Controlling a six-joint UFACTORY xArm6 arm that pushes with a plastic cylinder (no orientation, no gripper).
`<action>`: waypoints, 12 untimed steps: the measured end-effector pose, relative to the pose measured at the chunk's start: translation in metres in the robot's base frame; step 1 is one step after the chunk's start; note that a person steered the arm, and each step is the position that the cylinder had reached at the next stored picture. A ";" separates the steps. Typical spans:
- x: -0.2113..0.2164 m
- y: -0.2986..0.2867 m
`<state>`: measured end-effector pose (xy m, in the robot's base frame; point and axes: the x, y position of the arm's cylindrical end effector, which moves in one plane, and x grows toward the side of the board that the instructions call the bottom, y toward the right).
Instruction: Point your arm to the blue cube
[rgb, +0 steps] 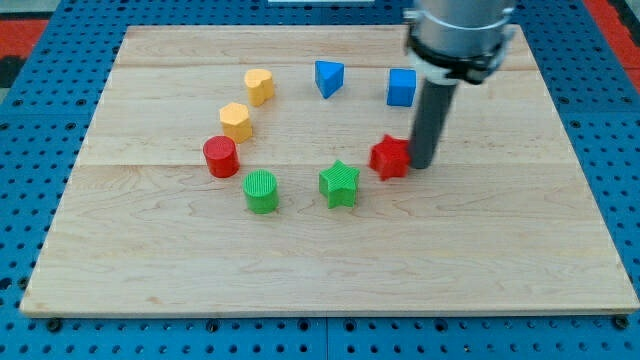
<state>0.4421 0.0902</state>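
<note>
Presently: my tip (421, 165) touching red star block's (390, 157) right side; blue cube (402, 87) above it, apart; rod grasps nothing.

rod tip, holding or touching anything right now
My tip: no claw, holds nothing; sits against the red block on its right side, below the blue cube.

One raised, oblique view – whole wooden board (330, 270) in frame

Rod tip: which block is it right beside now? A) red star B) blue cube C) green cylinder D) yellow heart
A: my tip sits against the view's right side of the red star, while the blue cube lies farther toward the view's top.
</note>
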 end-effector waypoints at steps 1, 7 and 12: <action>0.000 -0.014; 0.052 0.111; -0.031 0.123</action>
<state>0.4112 0.2127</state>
